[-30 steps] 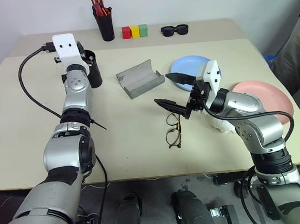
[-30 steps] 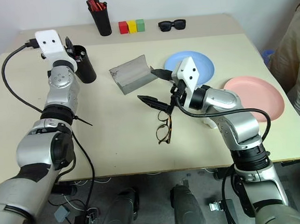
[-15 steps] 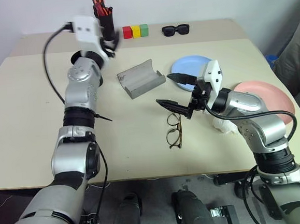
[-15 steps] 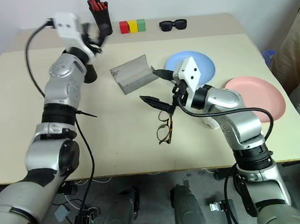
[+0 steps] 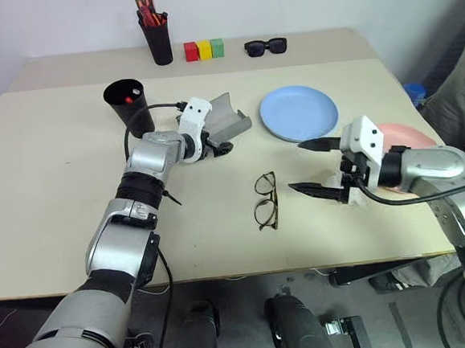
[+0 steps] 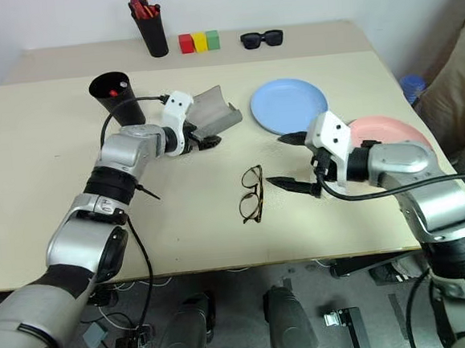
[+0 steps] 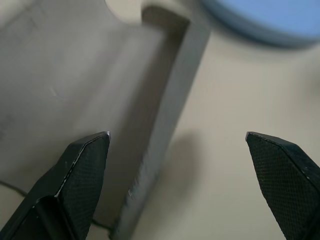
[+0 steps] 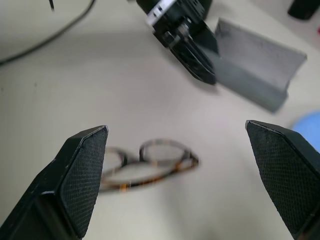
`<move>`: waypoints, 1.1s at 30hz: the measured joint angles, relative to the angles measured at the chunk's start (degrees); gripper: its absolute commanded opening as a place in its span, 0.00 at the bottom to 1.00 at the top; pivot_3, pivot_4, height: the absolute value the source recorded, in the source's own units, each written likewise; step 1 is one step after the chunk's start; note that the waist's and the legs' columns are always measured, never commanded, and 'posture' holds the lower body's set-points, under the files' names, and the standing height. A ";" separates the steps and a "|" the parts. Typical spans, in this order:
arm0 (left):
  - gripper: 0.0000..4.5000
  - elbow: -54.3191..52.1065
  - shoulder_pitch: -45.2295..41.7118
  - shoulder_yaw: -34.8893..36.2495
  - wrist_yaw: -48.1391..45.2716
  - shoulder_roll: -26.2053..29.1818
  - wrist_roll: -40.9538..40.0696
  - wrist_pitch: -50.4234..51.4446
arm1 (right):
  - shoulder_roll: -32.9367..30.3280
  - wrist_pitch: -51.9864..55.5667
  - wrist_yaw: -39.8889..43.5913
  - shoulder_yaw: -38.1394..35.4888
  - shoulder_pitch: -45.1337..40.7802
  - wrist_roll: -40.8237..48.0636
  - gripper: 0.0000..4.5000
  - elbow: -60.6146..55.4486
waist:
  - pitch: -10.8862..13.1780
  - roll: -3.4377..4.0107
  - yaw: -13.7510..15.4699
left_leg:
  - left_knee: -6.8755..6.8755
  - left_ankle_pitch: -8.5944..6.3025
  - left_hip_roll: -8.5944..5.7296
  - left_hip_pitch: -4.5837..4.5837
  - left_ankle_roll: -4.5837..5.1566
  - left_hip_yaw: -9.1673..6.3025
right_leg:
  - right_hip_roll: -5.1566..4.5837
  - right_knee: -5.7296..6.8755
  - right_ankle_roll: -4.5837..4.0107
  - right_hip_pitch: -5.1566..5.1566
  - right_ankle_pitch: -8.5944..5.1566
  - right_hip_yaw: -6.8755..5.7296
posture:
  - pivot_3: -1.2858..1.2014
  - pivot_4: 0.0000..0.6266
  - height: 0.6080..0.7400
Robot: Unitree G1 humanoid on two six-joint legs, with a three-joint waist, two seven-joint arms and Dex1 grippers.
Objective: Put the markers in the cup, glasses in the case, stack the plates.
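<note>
Left eye view: grey hard-shell glasses case [image 5: 227, 120], lid open, lies mid-table; I take it as landmark. The left gripper [image 5: 217, 148] is at the case's near end, jaws wide, holding nothing; in the left wrist view its two black fingers [image 7: 80, 172] stand on both sides of the case's edge, w/o touching it as far as I can see. The thin dark-rimmed eyeglasses [image 5: 264, 200] lie on the beige table [image 5: 50, 204], nearer to the robot than the case, well apart from it. The right gripper [image 5: 322, 167] hovers just beside the glasses, on the side away from the case, jaws also wide and empty. The tapered black cup [image 5: 128, 107] stands left of the case, w/ a red-capped marker [image 5: 134, 94] inside. The light blue round plate [image 5: 298, 112] lies right of the case, near it; the pink round plate [image 5: 402, 133] is further right, partly hidden behind the right arm, not stacked. Behind the case, at the far edge: narrow black holder w/ orange-red markers [image 5: 155, 35], three coloured blocks [image 5: 204, 49], black sunglasses [image 5: 265, 47].
</note>
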 measured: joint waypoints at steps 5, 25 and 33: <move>0.88 6.07 -2.51 0.38 -0.78 -1.25 0.39 -1.06 | -0.16 0.03 -0.83 -1.51 2.41 0.00 1.00 -1.79 | 0.00 0.00 -0.16 | -0.01 0.00 0.01 0.02 0.00 0.01 | 0.00 0.02 0.00 -0.01 0.00 0.01 | 0.52 0.24 1.00; 0.01 -10.39 9.84 -1.64 -18.93 11.77 2.22 -12.96 | 1.67 3.71 -3.09 -0.28 1.99 1.01 1.00 -3.28 | 0.01 0.03 -0.37 | -0.06 0.01 0.06 0.02 -0.01 0.07 | 0.01 0.03 -0.02 -0.06 0.00 0.08 | 0.52 0.24 1.00; 0.01 -31.42 20.55 -2.08 -34.34 23.87 -2.07 -9.32 | 4.14 6.48 -3.60 0.91 1.29 2.68 1.00 -4.03 | 0.02 0.04 1.52 | 0.17 -0.02 0.04 0.02 0.04 0.01 | 0.00 -0.08 -0.03 0.15 -0.01 0.01 | 0.52 0.24 1.00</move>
